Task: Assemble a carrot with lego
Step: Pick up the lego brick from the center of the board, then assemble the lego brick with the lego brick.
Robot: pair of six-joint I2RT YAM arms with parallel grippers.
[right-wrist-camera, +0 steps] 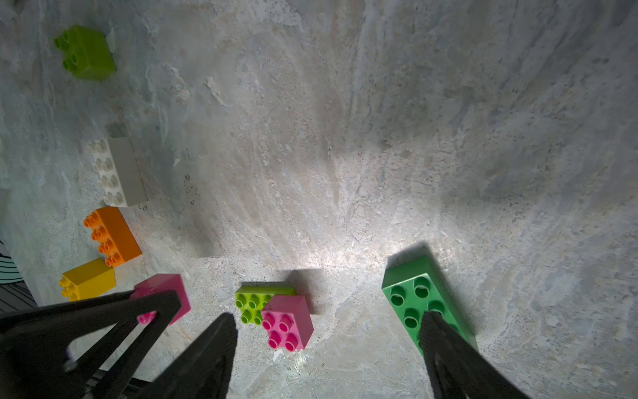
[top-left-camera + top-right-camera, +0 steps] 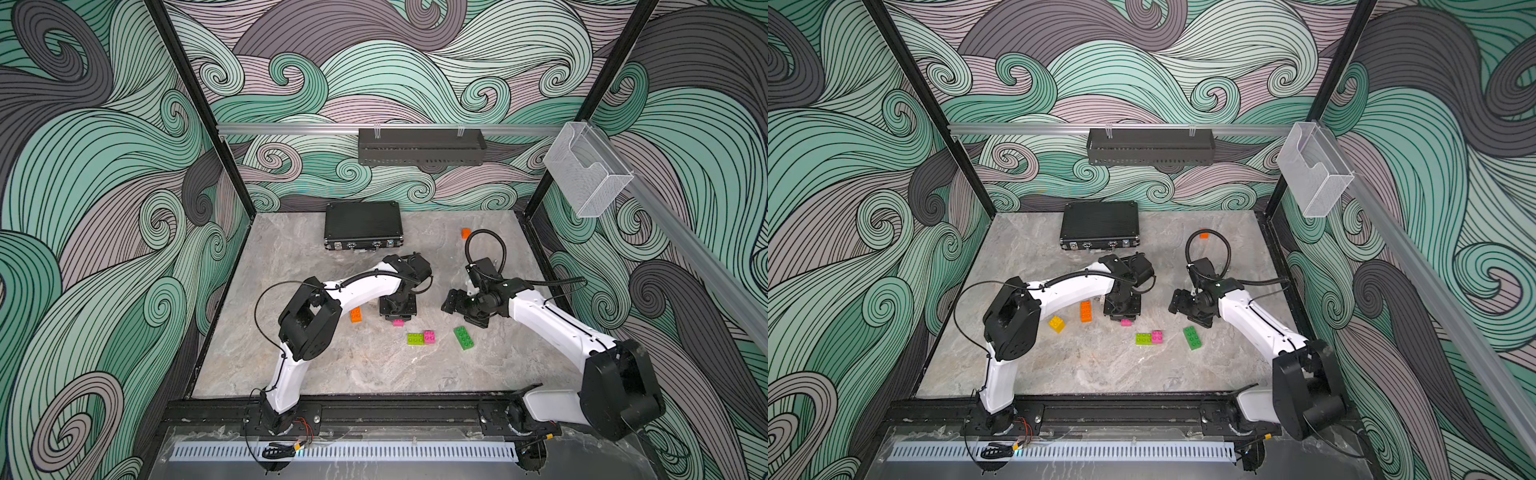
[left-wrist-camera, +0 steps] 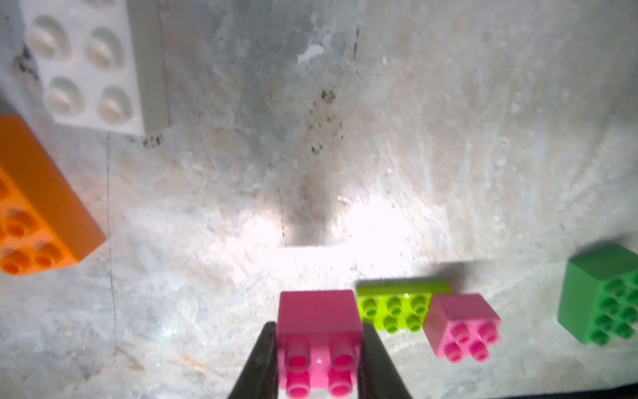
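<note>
While left gripper [image 3: 319, 345] clamps a pink brick [image 3: 317, 311], right gripper [image 1: 328, 319] spread wide, holding nothing

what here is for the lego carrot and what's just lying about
Job: pink square plastic brick in left pincer; second pink square brick; lime oblong brick; dark green oblong brick; orange oblong brick; white oblong brick; yellow square brick; lime square brick.
Lying about: black ribbed briefcase; black wall tray; clear wall holder.
</note>
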